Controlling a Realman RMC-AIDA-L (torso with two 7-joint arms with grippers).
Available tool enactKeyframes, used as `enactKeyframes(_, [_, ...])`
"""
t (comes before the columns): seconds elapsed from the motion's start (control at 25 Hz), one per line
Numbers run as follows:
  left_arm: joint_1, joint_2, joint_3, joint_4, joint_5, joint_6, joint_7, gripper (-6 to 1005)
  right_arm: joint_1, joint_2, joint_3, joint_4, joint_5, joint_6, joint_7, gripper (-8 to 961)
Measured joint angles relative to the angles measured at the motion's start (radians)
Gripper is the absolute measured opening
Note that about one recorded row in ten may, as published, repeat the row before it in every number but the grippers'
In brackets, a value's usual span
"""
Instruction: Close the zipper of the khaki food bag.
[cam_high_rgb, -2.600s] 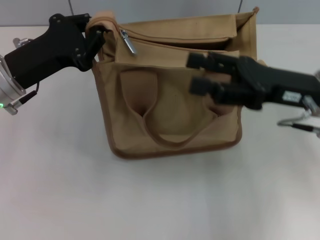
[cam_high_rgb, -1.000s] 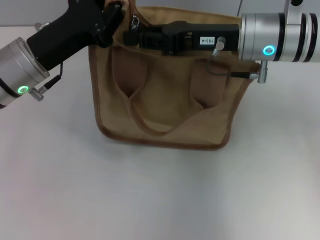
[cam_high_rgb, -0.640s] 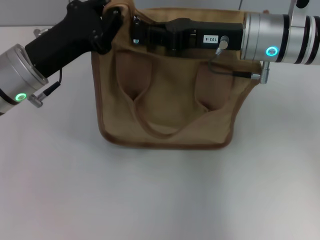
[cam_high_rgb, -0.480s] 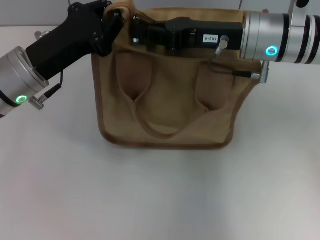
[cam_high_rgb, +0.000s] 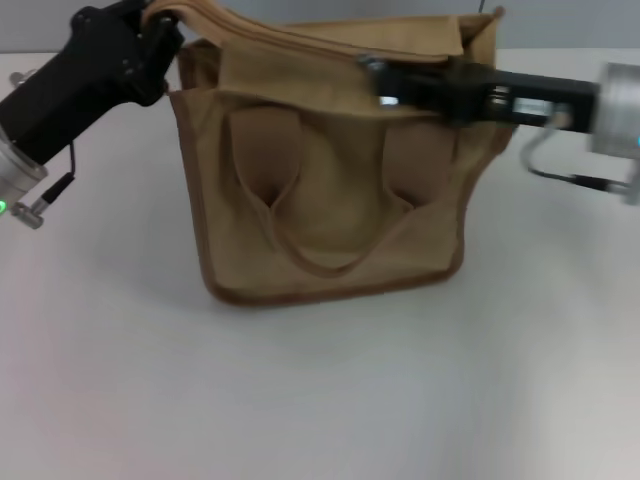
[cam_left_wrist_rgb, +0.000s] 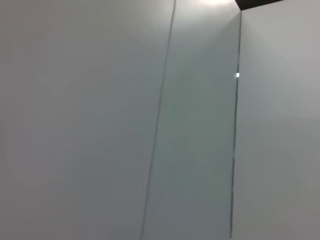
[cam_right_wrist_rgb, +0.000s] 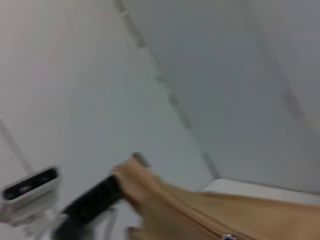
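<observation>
The khaki food bag (cam_high_rgb: 330, 190) stands on the white table, one loop handle hanging down the front. My left gripper (cam_high_rgb: 165, 30) is at the bag's top left corner, shut on the fabric edge and holding it up. My right gripper (cam_high_rgb: 378, 82) reaches in from the right over the top panel and is shut at the shiny silver pull tab (cam_high_rgb: 367, 64) of the zipper, about midway along the top. In the right wrist view the bag's tan top (cam_right_wrist_rgb: 175, 210), a silver glint of the pull tab (cam_right_wrist_rgb: 229, 236) and the left gripper (cam_right_wrist_rgb: 90, 205) show. The left wrist view shows only wall.
The white table (cam_high_rgb: 320, 400) spreads in front of the bag and to both sides. A grey wall (cam_left_wrist_rgb: 150, 120) stands behind. The right arm's silver wrist (cam_high_rgb: 620, 110) and its cable loop hang beside the bag's right edge.
My right gripper has slid rightward along the bag's top, from the left end to about the middle, with the pull tab. The left gripper has moved left, pulling the corner taut.
</observation>
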Motion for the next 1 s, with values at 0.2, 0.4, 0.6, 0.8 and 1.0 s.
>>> enactKeyframes(0.2, [0.019,0.001,0.000,0.019,-0.019,0.000,-0.011,41,-0.120,-0.026,0.094,-0.081,0.000,-0.046,0.045,-3])
enactKeyframes(0.4, [0.019,0.001,0.005,0.020,-0.024,-0.005,-0.011,44,-0.137,-0.048,0.195,-0.021,0.003,-0.178,-0.021,-6])
enactKeyframes(0.6, [0.014,0.001,0.007,0.017,-0.024,-0.012,-0.011,48,-0.147,-0.053,0.198,0.003,0.000,-0.311,-0.162,128])
enactKeyframes(0.8, [0.016,0.000,0.001,0.017,-0.024,-0.025,-0.011,51,-0.173,-0.043,0.180,0.021,-0.074,-0.453,-0.412,313])
enactKeyframes(1.0, [0.018,0.001,0.004,0.020,-0.023,-0.047,-0.013,55,-0.179,-0.037,0.179,0.068,-0.198,-0.460,-0.576,460])
